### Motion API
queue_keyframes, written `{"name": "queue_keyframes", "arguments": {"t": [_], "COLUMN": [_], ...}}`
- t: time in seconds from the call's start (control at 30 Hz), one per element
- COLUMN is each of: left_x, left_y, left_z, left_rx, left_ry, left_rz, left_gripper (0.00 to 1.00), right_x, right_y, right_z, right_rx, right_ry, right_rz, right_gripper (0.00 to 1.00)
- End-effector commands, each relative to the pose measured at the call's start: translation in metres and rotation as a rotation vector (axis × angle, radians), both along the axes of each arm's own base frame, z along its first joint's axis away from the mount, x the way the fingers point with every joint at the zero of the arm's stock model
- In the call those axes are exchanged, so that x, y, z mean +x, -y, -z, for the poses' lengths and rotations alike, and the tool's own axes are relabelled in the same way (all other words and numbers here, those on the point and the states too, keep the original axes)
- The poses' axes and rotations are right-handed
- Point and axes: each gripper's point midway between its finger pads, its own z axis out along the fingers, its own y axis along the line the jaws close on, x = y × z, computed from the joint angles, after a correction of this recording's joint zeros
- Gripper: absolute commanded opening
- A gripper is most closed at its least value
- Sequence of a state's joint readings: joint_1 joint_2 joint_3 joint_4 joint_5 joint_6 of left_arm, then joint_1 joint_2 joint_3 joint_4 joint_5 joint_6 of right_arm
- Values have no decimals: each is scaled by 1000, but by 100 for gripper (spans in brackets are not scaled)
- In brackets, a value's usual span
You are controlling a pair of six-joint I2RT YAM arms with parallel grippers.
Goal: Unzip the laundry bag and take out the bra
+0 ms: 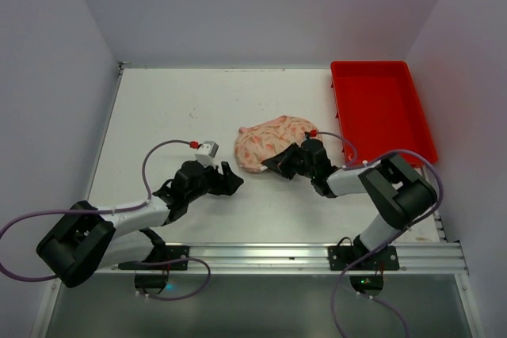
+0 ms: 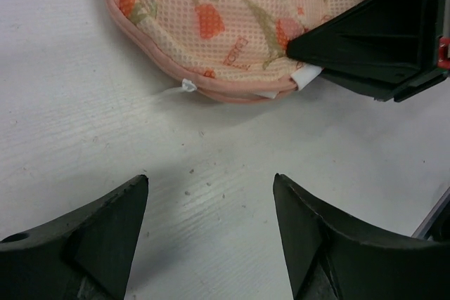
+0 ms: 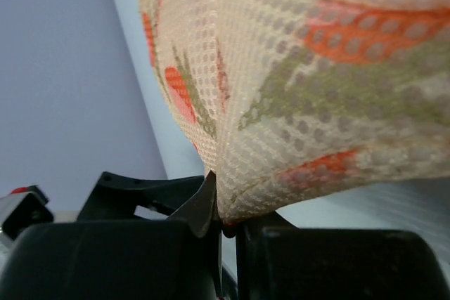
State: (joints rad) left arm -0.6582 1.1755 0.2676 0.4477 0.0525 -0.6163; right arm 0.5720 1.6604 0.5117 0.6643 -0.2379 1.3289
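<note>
The laundry bag (image 1: 271, 142), cream-peach with an orange floral print, lies on the table centre. In the left wrist view (image 2: 232, 19) its piped edge faces me, with a small white zip pull (image 2: 187, 86) on the seam. My right gripper (image 1: 287, 161) is shut on the bag's near right edge; the right wrist view shows a fold of mesh fabric (image 3: 281, 103) pinched between the jaws (image 3: 228, 226). My left gripper (image 1: 228, 178) is open and empty, just left of and near the bag, fingers (image 2: 112, 223) apart over bare table. The bra is hidden.
A red tray (image 1: 380, 108) stands at the back right of the white table (image 1: 182, 108). Grey walls enclose three sides. A metal rail (image 1: 301, 255) runs along the near edge.
</note>
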Motion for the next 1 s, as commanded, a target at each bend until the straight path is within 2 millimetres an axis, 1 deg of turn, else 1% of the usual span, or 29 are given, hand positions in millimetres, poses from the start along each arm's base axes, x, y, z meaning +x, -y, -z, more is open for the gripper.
{"name": "queue_keyframes", "arguments": {"t": [0.0, 0.03, 0.1, 0.13, 0.23, 0.27, 0.33, 0.37, 0.4, 0.43, 0.47, 0.5, 0.53, 0.57, 0.6, 0.67, 0.7, 0.77, 0.8, 0.97], "left_x": [4, 2, 2, 2, 5, 9, 8, 13, 10, 11, 17, 13, 13, 18, 12, 12, 8, 6, 4, 7], "left_y": [7, 7, 8, 8, 7, 6, 8, 4, 9, 9, 5, 7, 6, 2, 6, 9, 13, 18, 19, 18], "left_z": [-20, -19, -22, -23, -31, -37, -41, -42, -49, -48, -53, -49, -51, -57, -54, -58, -56, -59, -57, -49], "left_rx": [-66, -68, -85, -92, -122, -137, -150, -136, -155, -157, -163, -174, -190, -216, -237, -266, -276, -301, -305, -291], "left_ry": [97, 100, 107, 111, 142, 167, 194, 220, 246, 255, 291, 276, 281, 300, 277, 284, 268, 264, 251, 234], "left_rz": [44, 48, 56, 55, 45, 40, 76, 79, 131, 152, 155, 200, 219, 216, 271, 302, 337, 366, 383, 366], "left_gripper": [75, 75, 75, 75, 75, 74, 74, 73, 72, 72, 72, 71, 71, 70, 70, 70, 70, 69, 69, 69], "right_x": [13, 16, 14, 15, 12, 11, 11, 10, 7, 6, 5, 4, 2, 1, 0, -2, -3, -4, -4, -5], "right_y": [-3, -4, -5, -7, -9, -9, -10, -11, -13, -13, -14, -14, -15, -14, -14, -15, -16, -17, -17, -18], "right_z": [-47, -59, -64, -70, -83, -84, -88, -90, -92, -95, -95, -96, -97, -97, -98, -102, -103, -109, -110, -118], "right_rx": [59, 73, 65, 68, 73, 65, 54, 49, 53, 50, 52, 55, 59, 58, 58, 63, 65, 69, 68, 82], "right_ry": [112, 134, 134, 149, 175, 180, 194, 200, 204, 215, 216, 218, 222, 225, 231, 247, 250, 269, 275, 295], "right_rz": [-5, -10, -34, -44, -72, -85, -99, -112, -137, -149, -158, -170, -189, -194, -200, -226, -233, -244, -244, -261], "right_gripper": [0, 0, 0, 0, 0, 0, 0, 0, 0, 0, 0, 0, 0, 0, 0, 0, 0, 0, 0, 0]}}
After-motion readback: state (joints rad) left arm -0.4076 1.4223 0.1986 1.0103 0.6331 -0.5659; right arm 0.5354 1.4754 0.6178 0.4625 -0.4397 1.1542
